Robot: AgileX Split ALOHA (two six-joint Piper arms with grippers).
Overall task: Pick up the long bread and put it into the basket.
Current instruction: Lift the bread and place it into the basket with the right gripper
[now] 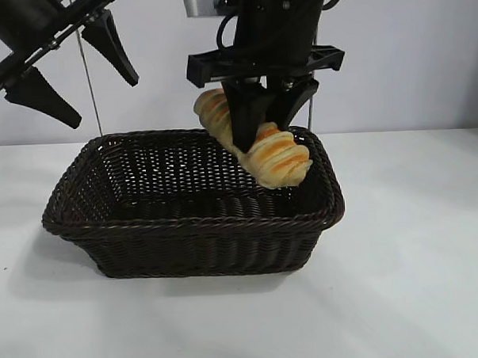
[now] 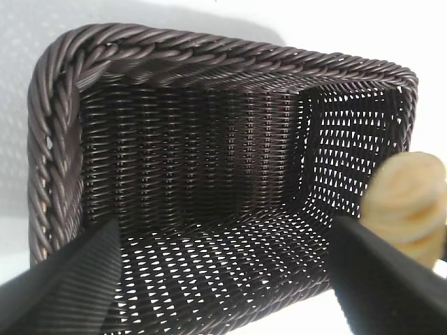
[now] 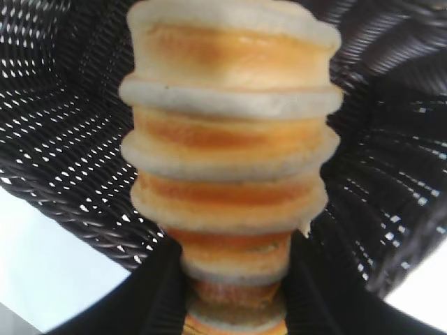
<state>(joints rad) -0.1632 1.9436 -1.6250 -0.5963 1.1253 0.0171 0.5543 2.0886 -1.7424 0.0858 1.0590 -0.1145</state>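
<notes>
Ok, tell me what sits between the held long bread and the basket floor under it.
Nothing: in the exterior view the long bread, clamped by the right gripper, hangs over the basket; the right wrist view shows only bare weave beneath.

the right gripper [image 1: 262, 118] hides the long bread's [image 1: 279, 157] middle; both arms are cut off above.

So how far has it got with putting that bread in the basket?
Picking up looks done: the right gripper is shut on the long bread and holds it tilted over the right end of the basket, off the floor. Lowering and letting go are left. The left gripper hangs open above the left side.
</notes>
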